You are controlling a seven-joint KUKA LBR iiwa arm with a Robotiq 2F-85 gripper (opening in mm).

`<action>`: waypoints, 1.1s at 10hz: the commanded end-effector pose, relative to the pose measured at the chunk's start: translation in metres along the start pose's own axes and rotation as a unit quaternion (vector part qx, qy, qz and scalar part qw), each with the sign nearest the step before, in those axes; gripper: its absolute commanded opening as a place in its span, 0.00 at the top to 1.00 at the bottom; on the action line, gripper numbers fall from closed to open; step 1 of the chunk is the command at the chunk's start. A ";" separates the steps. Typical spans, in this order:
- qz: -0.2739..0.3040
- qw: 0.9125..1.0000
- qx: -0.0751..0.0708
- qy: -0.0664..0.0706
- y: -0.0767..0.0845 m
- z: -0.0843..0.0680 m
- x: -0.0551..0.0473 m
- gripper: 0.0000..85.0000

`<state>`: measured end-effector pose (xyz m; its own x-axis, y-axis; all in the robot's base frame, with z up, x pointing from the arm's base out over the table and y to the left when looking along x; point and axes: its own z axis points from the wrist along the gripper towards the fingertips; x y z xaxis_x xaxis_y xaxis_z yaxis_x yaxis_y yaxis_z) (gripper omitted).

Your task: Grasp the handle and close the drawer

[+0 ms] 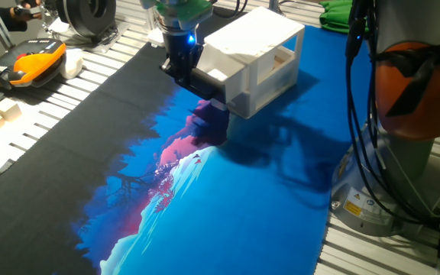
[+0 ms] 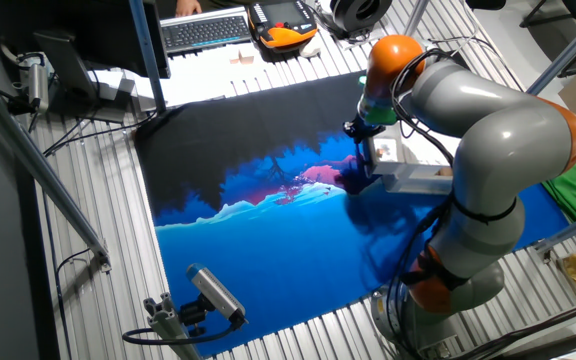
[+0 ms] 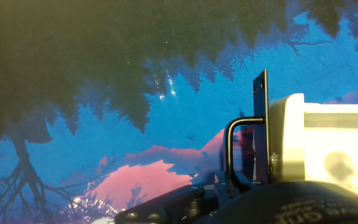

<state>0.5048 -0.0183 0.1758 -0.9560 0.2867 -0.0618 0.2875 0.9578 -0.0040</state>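
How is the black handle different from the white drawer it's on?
The handle is black, thin and curved like bent wire; the drawer is white, chunky and boxy. The handle sticks out into open air; the drawer's front is a flat wall. Both are joined together.

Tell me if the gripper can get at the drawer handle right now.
Probably yes. The gripper sits right at the handle on the drawer front, with nothing between them; whether it already grips is unclear.
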 end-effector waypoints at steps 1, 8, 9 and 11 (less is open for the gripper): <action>0.007 1.000 0.001 0.000 0.000 0.000 0.000 1.00; 0.010 1.000 -0.001 0.000 -0.001 0.000 0.001 1.00; 0.004 1.000 -0.002 0.000 -0.001 0.000 0.000 1.00; 0.002 1.000 -0.004 0.000 -0.001 0.000 0.001 1.00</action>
<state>0.5037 -0.0192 0.1754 -0.9548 0.2909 -0.0612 0.2912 0.9567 0.0037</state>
